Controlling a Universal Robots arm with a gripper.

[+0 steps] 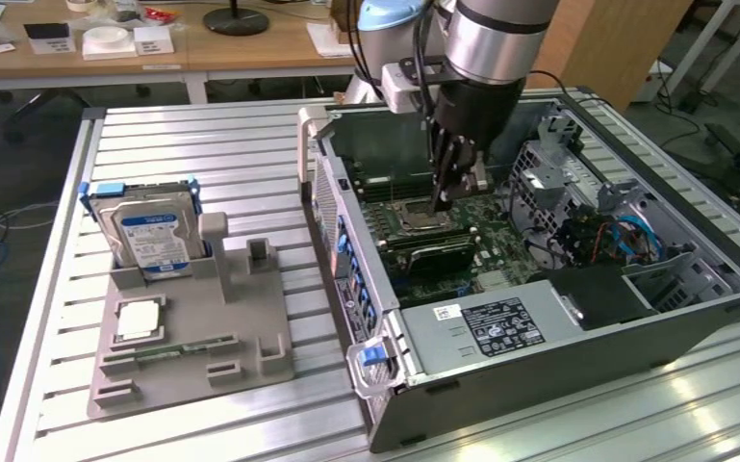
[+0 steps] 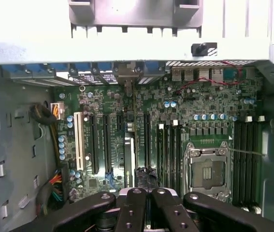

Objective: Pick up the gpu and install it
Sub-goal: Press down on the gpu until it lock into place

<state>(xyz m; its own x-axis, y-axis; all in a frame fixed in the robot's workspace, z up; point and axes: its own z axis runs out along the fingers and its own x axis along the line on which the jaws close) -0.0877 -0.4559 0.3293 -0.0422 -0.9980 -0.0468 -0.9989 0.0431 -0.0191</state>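
The gpu (image 1: 441,254), a dark card with a black cooler, stands on edge in a slot of the motherboard (image 1: 498,231) inside the open computer case (image 1: 600,318). In the wrist view the gpu (image 2: 130,162) shows edge-on as a thin card between the long black slots. My gripper (image 1: 445,200) hangs inside the case well above the board, beside the CPU socket (image 1: 411,218) and a little behind the card, apart from it. Its black fingers (image 2: 132,208) are pressed together, and the gripper (image 2: 146,194) is shut with nothing between them.
A grey parts holder (image 1: 247,356) lies on the slatted table at the exterior view's left, carrying a hard drive (image 1: 151,236), a square chip (image 1: 139,320) and a memory stick (image 1: 170,351). The case's walls, drive cage (image 1: 556,183) and power supply (image 1: 492,327) hem the gripper in.
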